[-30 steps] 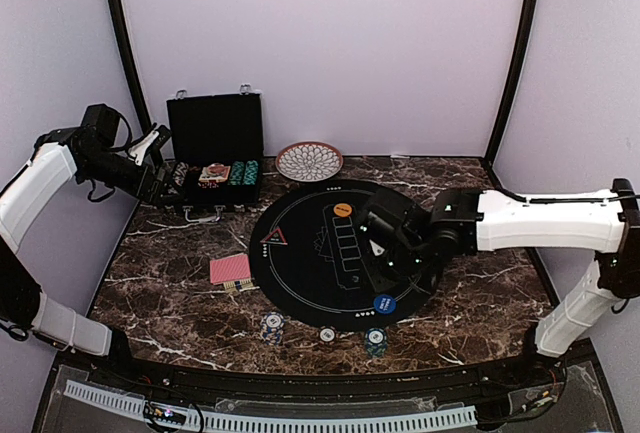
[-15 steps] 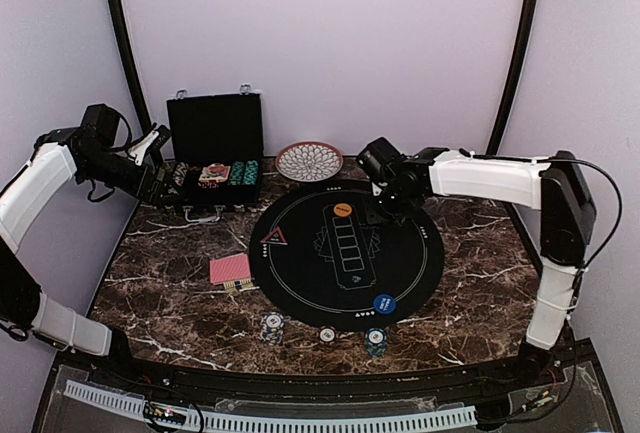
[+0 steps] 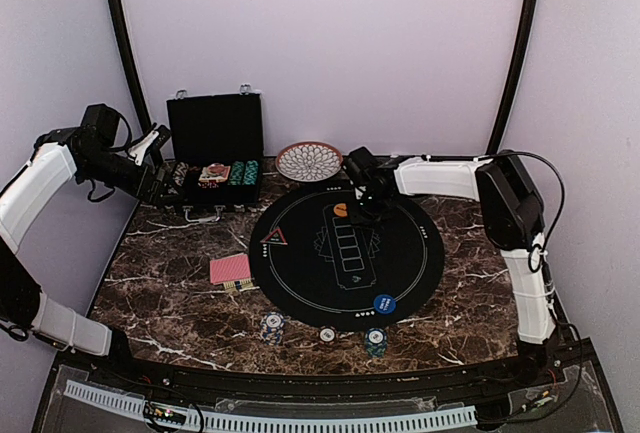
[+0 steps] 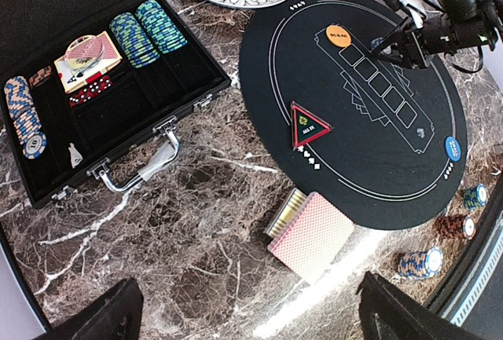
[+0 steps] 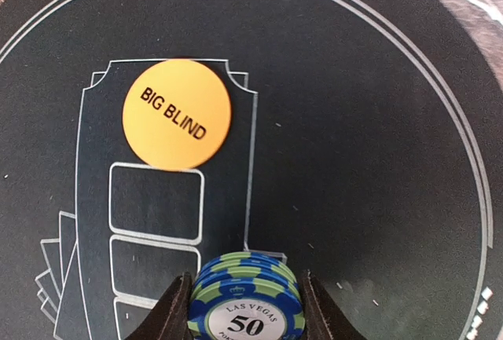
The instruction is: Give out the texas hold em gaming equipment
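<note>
Right gripper [image 5: 245, 318] clamped on a blue-and-green chip stack [image 5: 245, 281], top chip reading 50, over the black mat [image 5: 377, 159] near its 12 o'clock rim. The orange Big Blind disc [image 5: 177, 115] lies at the stack's 11 o'clock. Left gripper [image 4: 251, 312] spread wide and empty, beside the open case [image 4: 118, 112]

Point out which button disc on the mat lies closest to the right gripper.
The orange BIG BLIND disc, just ahead of the right gripper and its held chip stack; the blue disc lies across the mat at its near edge.
</note>
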